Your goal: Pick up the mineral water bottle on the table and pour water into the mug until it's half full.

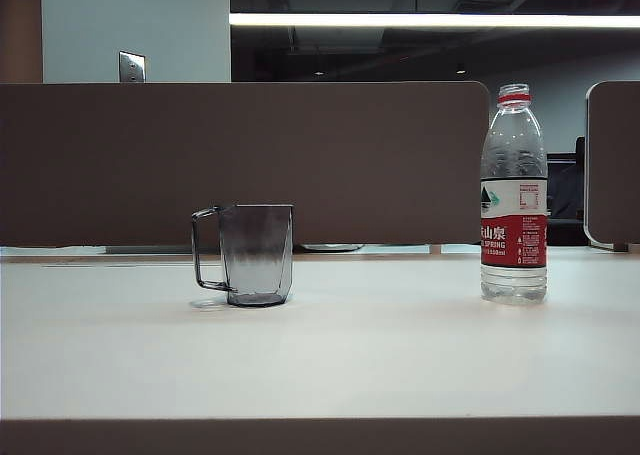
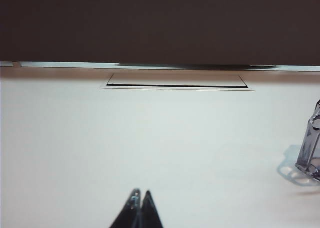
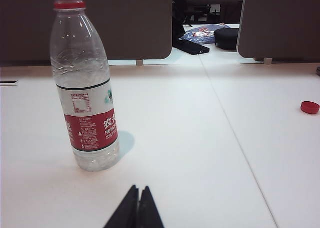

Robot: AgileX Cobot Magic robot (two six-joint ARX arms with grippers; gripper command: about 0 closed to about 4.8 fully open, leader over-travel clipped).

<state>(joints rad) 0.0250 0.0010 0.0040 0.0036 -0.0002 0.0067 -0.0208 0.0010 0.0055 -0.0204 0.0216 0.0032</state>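
The mineral water bottle point(image 1: 514, 195) stands upright and uncapped on the right of the white table point(image 1: 400, 355), clear with a red neck ring and red-and-white label. The smoky-grey mug point(image 1: 252, 254) stands left of centre, handle to the left. Neither gripper shows in the exterior view. In the right wrist view my right gripper point(image 3: 139, 190) is shut and empty, low over the table, short of the bottle point(image 3: 85, 87). In the left wrist view my left gripper point(image 2: 140, 193) is shut and empty over bare table; an edge of the mug point(image 2: 310, 148) shows at the side.
Brown partition panels point(image 1: 240, 160) run along the table's far edge. A red bottle cap point(image 3: 310, 106) lies on the table off to one side of the bottle. A rectangular cable hatch point(image 2: 176, 81) sits flush in the tabletop near the partition. Dark items lie beyond the gap between panels.
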